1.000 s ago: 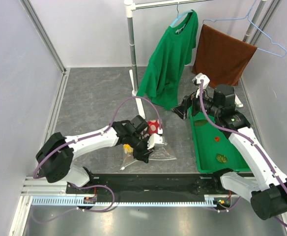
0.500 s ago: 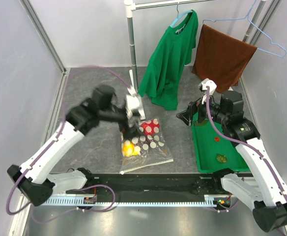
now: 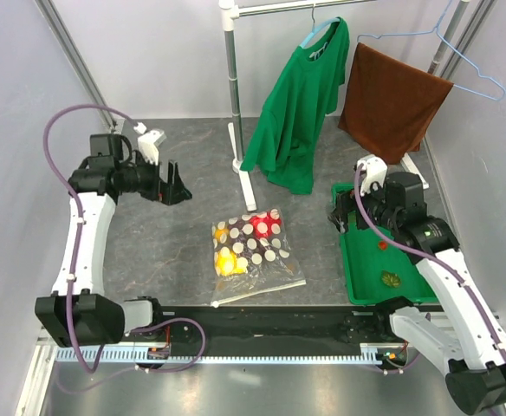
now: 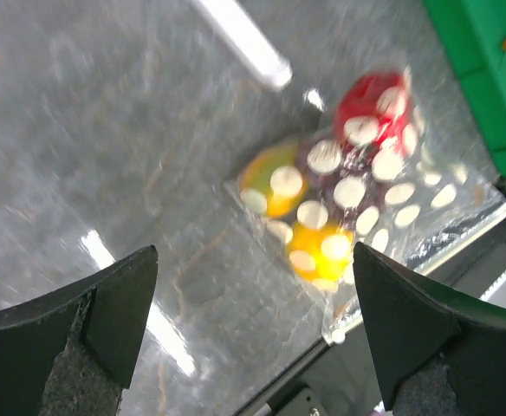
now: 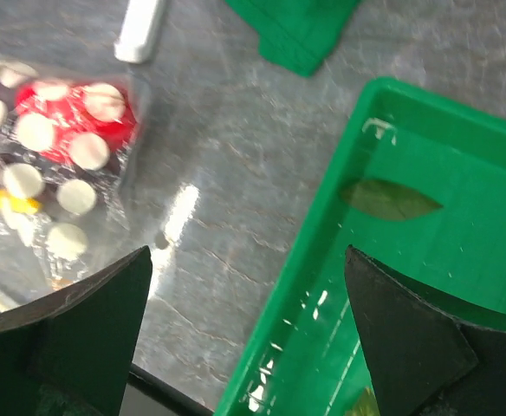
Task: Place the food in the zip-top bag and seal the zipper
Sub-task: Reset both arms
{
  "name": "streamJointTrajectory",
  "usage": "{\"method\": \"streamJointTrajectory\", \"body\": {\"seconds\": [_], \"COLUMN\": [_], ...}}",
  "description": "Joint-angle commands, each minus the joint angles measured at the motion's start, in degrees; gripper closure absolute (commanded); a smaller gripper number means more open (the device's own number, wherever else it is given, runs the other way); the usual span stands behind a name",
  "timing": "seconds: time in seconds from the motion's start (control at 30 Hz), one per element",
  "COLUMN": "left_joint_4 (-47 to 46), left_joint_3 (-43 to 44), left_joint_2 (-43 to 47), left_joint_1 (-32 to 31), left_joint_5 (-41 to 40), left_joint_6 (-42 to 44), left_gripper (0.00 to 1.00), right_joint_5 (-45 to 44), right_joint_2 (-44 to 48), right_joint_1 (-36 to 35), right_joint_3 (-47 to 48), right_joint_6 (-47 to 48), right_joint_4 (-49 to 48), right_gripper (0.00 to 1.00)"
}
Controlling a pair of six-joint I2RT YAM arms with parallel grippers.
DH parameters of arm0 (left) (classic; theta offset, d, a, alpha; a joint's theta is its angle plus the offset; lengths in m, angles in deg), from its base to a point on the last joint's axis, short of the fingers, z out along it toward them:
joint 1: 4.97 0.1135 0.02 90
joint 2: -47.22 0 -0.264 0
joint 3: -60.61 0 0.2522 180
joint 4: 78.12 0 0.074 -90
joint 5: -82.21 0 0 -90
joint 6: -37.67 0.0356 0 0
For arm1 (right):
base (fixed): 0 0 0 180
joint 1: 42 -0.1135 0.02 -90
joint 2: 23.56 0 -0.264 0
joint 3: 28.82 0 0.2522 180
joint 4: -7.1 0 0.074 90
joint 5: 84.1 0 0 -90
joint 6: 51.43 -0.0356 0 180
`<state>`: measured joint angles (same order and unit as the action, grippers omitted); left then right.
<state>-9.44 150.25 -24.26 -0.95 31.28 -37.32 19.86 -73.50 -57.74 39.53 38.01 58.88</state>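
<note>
The zip-top bag (image 3: 255, 253) lies flat on the grey table, clear with white dots. Inside it are the food pieces: a red piece (image 3: 267, 226), a yellow-orange fruit (image 3: 227, 261) and a dark piece between them. The zipper (image 3: 260, 291) runs along the bag's near edge. My left gripper (image 3: 173, 185) hangs open, up and to the left of the bag, holding nothing. The left wrist view looks down on the bag (image 4: 357, 191) between my open left gripper (image 4: 255, 250). My right gripper (image 3: 340, 215) is open over the left rim of the green tray (image 3: 362, 276).
The green tray (image 5: 426, 286) holds a leaf (image 5: 388, 199) and small bits. A white pole base (image 3: 244, 173) stands behind the bag, with a green shirt (image 3: 301, 104) and a brown towel (image 3: 392, 95) hanging on the rail. A black rail (image 3: 262, 321) borders the near edge.
My left gripper opened, let go of the bag, and swung up and away to the far left. The bag now lies flat. My right gripper drew back a little to the right.
</note>
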Motion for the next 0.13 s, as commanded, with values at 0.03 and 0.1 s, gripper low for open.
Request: {"method": "streamJointTrajectory", "body": {"seconds": [0.03, 0.1], "left_joint_4": [-0.5, -0.4], "left_joint_3": [-4.7, -4.0], "left_joint_2": [4.9, 5.7], "left_joint_1": [0.0, 0.0], "left_joint_5": [-4.8, -6.6], "left_joint_6": [1.9, 2.0], "left_gripper": [0.0, 0.0], "right_joint_5": [-5.0, -5.4], "right_joint_2": [1.3, 2.1], "right_joint_1": [0.2, 0.3], "right_joint_3": [-0.3, 0.8], "right_joint_6": [2.2, 2.5], "right_joint_4": [1.3, 0.9], "right_gripper": [0.02, 0.02]}}
